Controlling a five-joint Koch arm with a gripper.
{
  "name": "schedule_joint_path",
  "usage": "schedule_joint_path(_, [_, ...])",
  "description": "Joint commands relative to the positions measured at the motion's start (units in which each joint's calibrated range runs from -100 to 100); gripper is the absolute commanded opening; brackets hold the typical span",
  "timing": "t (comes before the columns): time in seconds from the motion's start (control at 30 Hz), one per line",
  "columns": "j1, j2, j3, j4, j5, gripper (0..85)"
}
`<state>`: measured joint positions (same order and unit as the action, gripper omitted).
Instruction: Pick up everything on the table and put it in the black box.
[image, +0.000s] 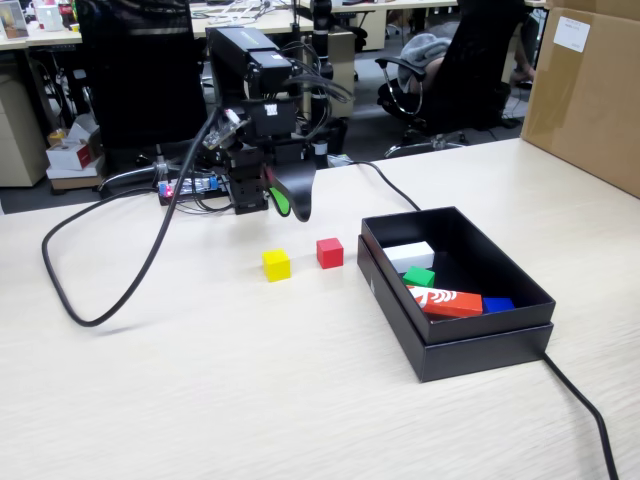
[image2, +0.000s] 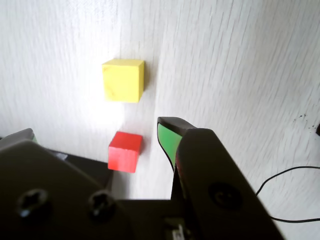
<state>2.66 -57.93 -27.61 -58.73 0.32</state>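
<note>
The yellow cube (image: 276, 264) (image2: 123, 80) and the red cube (image: 330, 252) (image2: 124, 151) sit on the table (image: 200, 390), a short way apart, left of the black box (image: 480, 343). The green cube (image: 419, 277) lies inside the box. My gripper (image: 290, 208) (image2: 95, 134) hangs open above the table, behind the two cubes, holding nothing. In the wrist view the red cube shows between the green-padded fingers (image2: 168, 141), with the yellow cube farther out.
Inside the box also lie a white block (image: 410, 256), an orange-red block with a white mark (image: 445, 300) and a small blue block (image: 497, 304). A brown carton (image: 590, 90) stands at the right. Black cables (image: 100, 290) loop over the table's left and front right.
</note>
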Motion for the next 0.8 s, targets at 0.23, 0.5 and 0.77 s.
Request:
schedule_joint_path(0.23, [-2.1, 1.0, -5.6, 10.0, -1.4, 48.1])
schedule_joint_path(0.5, [-3.6, 8.5, -6.0, 13.2, -1.9, 48.4])
schedule_joint_path(0.77, [-3.7, 12.5, -8.9, 15.7, -2.1, 47.5])
